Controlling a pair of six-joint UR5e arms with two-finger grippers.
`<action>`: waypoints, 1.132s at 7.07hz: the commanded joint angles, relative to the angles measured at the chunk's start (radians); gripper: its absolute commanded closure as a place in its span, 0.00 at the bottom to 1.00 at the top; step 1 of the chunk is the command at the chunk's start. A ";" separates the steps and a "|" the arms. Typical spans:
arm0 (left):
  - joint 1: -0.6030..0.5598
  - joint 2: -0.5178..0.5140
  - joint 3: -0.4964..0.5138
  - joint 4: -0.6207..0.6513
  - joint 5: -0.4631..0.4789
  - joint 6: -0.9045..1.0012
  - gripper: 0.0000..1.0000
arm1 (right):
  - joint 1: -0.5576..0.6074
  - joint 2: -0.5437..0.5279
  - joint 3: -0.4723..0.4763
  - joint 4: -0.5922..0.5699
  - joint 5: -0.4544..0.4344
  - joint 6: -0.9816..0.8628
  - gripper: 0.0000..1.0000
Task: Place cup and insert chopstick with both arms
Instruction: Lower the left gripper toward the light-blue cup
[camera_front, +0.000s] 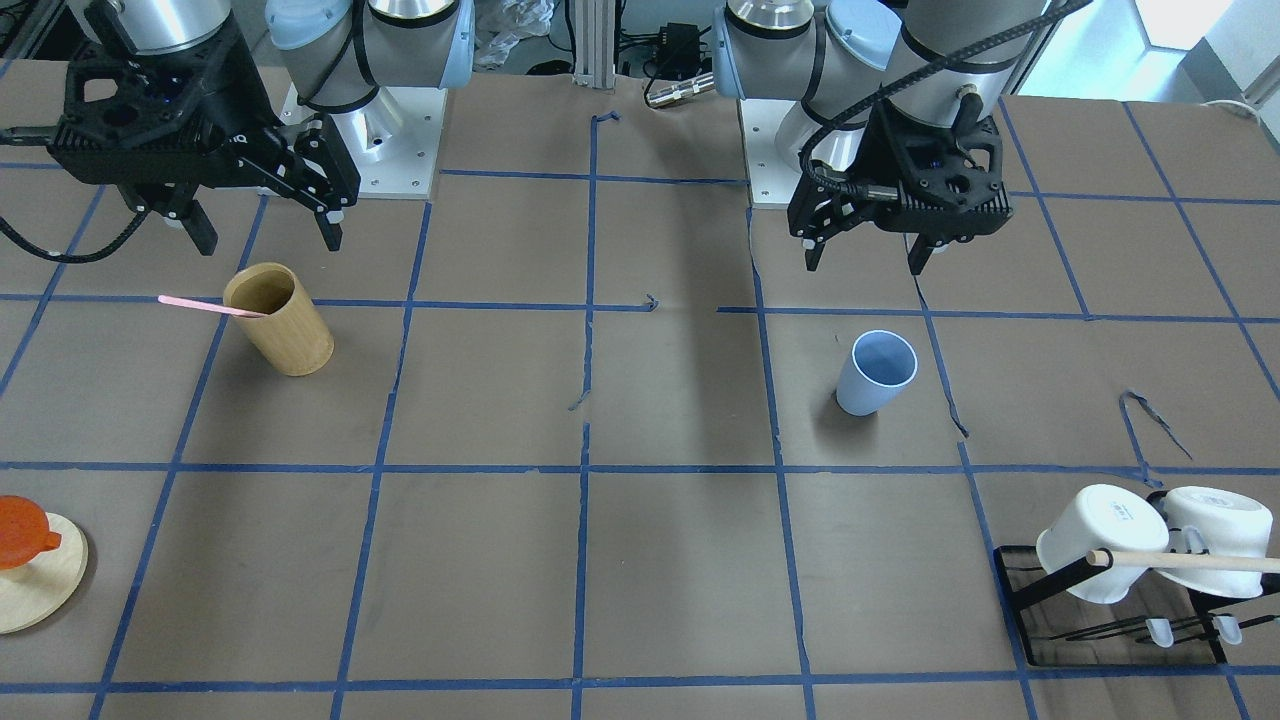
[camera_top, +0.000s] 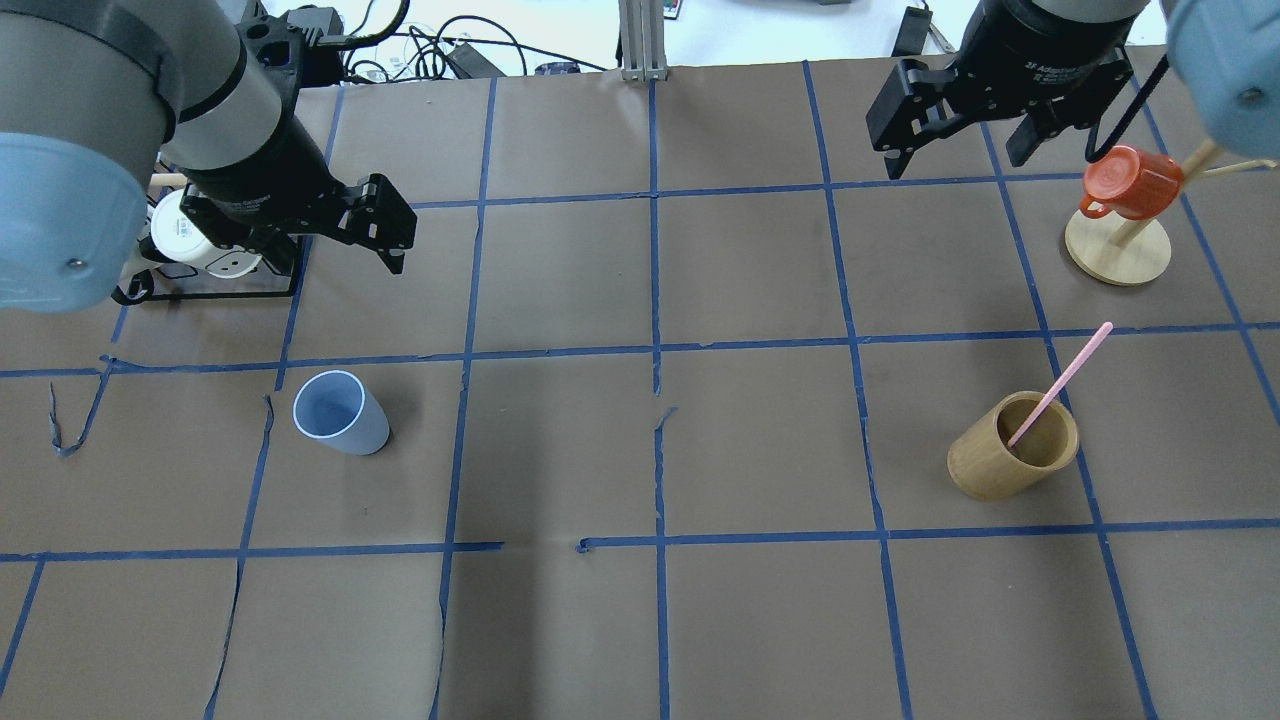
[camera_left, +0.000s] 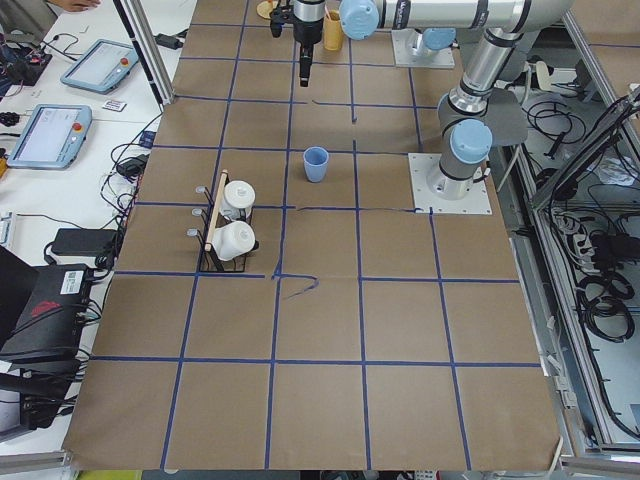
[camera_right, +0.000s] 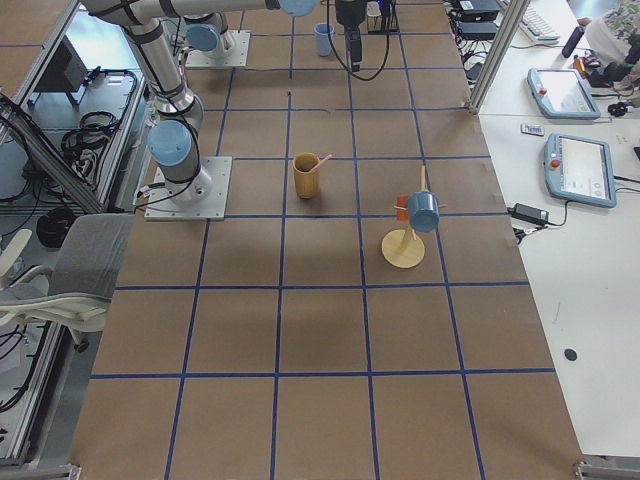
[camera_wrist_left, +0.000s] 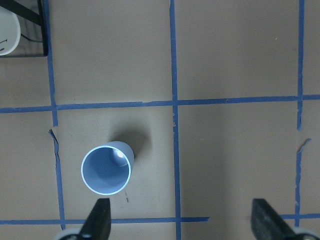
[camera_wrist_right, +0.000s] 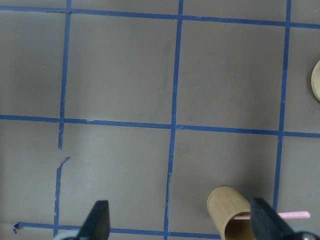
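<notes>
L gripper (camera_front: 862, 262) hangs above the bench (camera_front: 680, 560), jaws wide apart, nothing between them. R gripper (camera_front: 268, 240) is the same: spread wide, empty, up off the surface.

Cup (camera_front: 877, 373) stands upright, mouth up, alone on the brown paper in the robot's L half, inside one blue-taped square. In the L wrist view it sits just ahead of one finger (camera_wrist_left: 98, 220), off to that side rather than centred between the two, not touching.

Chopstick (camera_top: 1062, 382) is in the robot's R half, well apart from the cup. Lower end is inside a tan wooden cup (camera_top: 1012, 445), leaning on its rim, upper end sticking out at a slant. R wrist view shows that cup near the bottom edge, next to one finger (camera_wrist_right: 265, 222).

Also on the bench: black wire rack (camera_front: 1020, 590) w/ two white mugs (camera_front: 1100, 540) and a long beige rod on the L side; red mug (camera_top: 1130, 182) hung on a wooden stand (camera_top: 1118, 250) on the R side.
</notes>
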 joint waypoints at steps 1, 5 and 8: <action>0.000 -0.006 0.008 -0.002 0.003 -0.005 0.00 | -0.001 0.001 -0.001 0.002 0.010 -0.025 0.00; -0.006 0.012 0.039 -0.076 0.009 0.000 0.00 | -0.007 0.003 -0.007 0.028 -0.005 -0.047 0.00; -0.008 0.006 0.070 -0.109 0.008 -0.002 0.00 | -0.009 0.001 -0.004 0.029 0.006 -0.033 0.00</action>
